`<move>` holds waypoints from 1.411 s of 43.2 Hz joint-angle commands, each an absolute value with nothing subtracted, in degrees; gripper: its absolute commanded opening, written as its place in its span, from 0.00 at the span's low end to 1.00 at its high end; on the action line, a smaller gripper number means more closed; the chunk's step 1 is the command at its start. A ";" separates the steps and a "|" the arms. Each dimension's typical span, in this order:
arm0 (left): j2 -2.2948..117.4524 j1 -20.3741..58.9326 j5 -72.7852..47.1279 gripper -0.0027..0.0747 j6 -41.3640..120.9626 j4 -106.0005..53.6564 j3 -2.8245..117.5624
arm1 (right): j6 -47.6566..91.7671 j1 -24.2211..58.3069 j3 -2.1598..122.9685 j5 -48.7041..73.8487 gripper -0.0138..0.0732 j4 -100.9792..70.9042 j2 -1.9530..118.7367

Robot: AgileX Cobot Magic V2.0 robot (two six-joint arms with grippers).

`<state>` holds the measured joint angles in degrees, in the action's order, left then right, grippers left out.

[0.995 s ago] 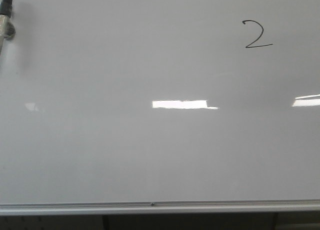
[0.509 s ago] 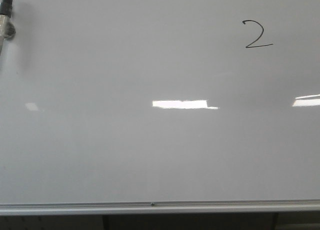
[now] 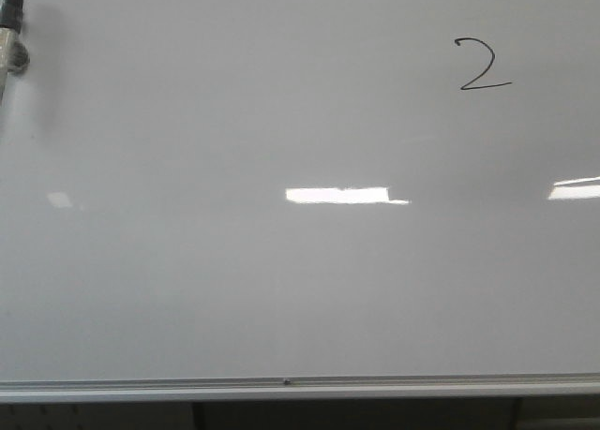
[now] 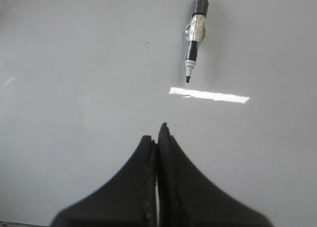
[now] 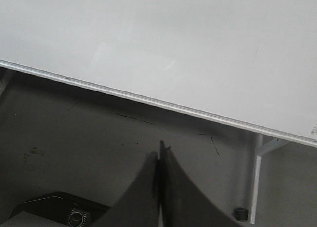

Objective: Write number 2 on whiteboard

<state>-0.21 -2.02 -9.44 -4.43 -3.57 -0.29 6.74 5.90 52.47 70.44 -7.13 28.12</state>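
The number 2 (image 3: 483, 65) is already drawn, upper right of the whiteboard (image 3: 281, 289). Marker (image 4: 194, 34) lies on the board, uncapped, apart from both arms. Left gripper (image 4: 157, 138) and right gripper (image 5: 160, 155) fingers clenched on nothing. Risk: marker possibly rolls or an arm smudges the ink.

The 2 (image 3: 484, 65) sits on the whiteboard (image 3: 281, 289), far to the upper right. A marker (image 3: 11, 37) lies on the board at the upper left edge, well apart from it. A rail (image 3: 300, 387) runs along the board's bottom edge.
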 commanded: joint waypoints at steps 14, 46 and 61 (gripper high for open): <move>-1.91 -1.93 4.65 0.01 -3.46 2.78 -2.24 | 6.71 5.61 53.67 67.00 0.08 -6.97 28.45; -1.69 -1.93 3.30 0.01 -3.46 0.00 -2.24 | 6.71 5.61 53.67 67.00 0.08 -6.97 28.45; -1.69 -1.93 3.06 0.01 3.90 -5.86 -2.24 | 6.71 5.61 53.67 67.00 0.08 -6.97 28.45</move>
<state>-0.21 -2.02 -0.93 3.54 -5.35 -0.29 6.65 5.90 52.34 70.44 -7.13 28.12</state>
